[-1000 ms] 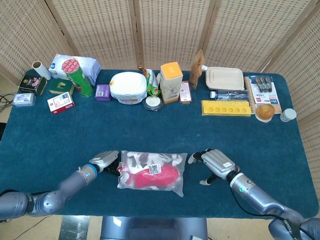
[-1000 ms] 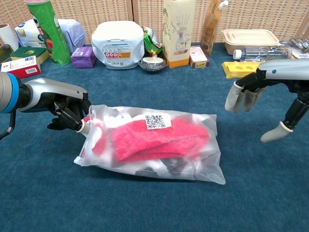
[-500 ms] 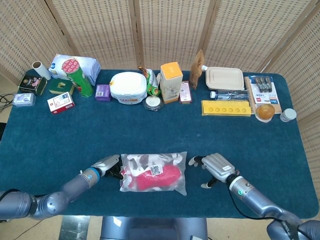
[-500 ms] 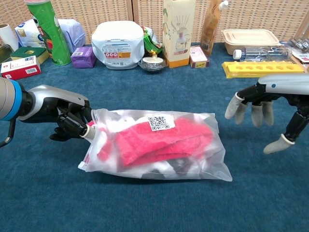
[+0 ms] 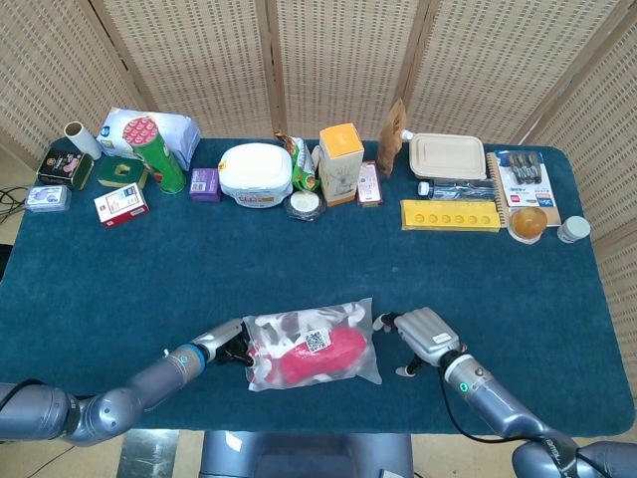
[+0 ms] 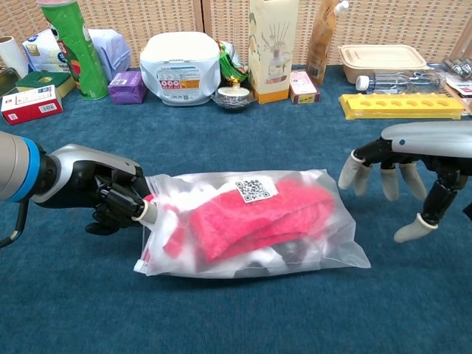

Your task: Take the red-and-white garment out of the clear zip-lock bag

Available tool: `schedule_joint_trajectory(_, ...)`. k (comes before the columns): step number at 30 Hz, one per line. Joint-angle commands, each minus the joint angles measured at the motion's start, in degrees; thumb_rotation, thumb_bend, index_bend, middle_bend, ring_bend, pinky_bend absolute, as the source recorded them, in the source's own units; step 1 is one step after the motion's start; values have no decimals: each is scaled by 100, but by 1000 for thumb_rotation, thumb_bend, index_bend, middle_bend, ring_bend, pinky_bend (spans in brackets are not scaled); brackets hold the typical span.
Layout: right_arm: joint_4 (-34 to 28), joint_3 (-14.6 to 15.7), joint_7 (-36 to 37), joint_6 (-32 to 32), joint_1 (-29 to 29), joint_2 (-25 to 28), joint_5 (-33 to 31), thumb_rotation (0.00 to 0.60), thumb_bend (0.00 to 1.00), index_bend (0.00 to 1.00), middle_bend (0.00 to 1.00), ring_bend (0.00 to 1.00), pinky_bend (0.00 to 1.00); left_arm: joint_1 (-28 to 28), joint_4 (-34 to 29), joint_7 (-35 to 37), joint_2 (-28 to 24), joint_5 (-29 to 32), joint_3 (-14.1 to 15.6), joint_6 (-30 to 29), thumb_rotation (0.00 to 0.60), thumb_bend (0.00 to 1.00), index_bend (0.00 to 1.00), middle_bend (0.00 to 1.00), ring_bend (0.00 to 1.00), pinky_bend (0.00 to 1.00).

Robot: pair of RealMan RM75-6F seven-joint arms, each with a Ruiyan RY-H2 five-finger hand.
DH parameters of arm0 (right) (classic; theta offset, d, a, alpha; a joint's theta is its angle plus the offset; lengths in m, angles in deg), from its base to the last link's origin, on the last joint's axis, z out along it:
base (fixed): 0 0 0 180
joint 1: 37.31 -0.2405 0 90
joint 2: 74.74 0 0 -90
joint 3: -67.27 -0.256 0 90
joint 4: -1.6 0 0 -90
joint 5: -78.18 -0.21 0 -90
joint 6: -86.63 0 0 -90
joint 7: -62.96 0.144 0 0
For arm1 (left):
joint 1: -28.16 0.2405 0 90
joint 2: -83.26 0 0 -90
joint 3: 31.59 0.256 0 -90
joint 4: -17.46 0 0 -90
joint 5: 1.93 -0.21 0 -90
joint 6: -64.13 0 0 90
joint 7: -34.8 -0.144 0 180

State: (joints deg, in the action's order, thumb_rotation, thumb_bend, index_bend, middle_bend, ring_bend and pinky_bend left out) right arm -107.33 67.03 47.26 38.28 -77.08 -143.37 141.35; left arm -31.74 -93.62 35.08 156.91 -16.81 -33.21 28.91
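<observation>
Bag (image 6: pixel 251 225) shifted right, between both hands' fingers (image 6: pixel 352 171)

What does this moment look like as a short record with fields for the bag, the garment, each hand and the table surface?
bag: clear zip-lock bag lies flat on the table, QR label on top
garment: red-and-white garment entirely inside the bag
left hand: left hand grips the bag's left end
right hand: right hand hovers by the bag's right end, fingers spread, holding nothing
table surface: blue cloth
</observation>
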Motion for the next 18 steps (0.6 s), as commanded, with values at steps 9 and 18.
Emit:
schedule_joint_trajectory(9, -317, 33, -419, -6, -132, 11, -419, 600, 104, 268, 338, 519, 605, -3, -6, 380, 157, 138, -199, 3, 600, 394, 788, 930, 908, 812)
schedule_joint_trajectory(18, -255, -64, -935, -466, -218, -374, -952, 600, 128, 305, 387, 607, 704, -57, 67, 582, 251, 234, -295, 80, 600, 392, 788, 930, 908, 812)
